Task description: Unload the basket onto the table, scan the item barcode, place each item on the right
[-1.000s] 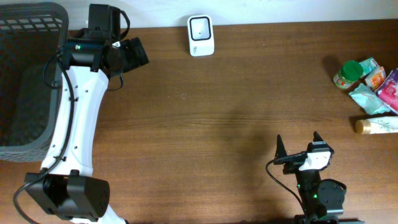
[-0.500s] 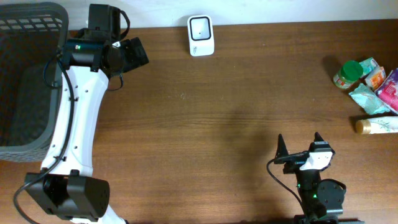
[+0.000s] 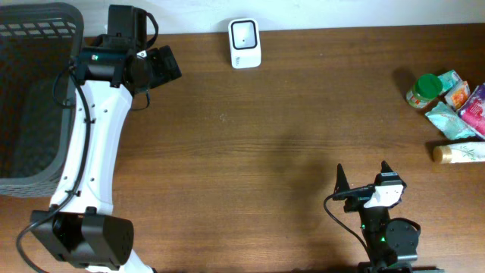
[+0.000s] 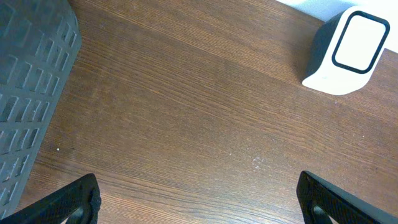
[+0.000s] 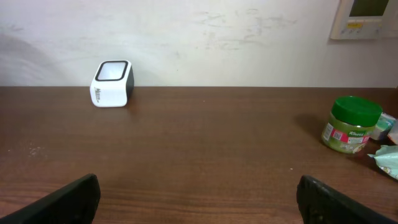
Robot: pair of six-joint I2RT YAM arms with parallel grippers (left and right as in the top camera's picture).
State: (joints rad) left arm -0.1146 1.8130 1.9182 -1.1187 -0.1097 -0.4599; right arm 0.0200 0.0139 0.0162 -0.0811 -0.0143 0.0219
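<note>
**Items sit at right edge, both grippers empty**

We see the items bunched at the right edge of the table (image 3: 250, 152): a green-lidded jar (image 3: 423, 91), teal packets (image 3: 445, 119), a pink packet (image 3: 476, 108) and a tube (image 3: 459, 152) lying flat. All are well apart from the white barcode scanner (image 3: 245, 43) at back centre. The left gripper (image 3: 162, 65) is near the dark basket (image 3: 30, 98), jaws spread wide, nothing between them. The right gripper (image 3: 364, 174) is at the front, jaws spread wide too, holding nothing.
</note>
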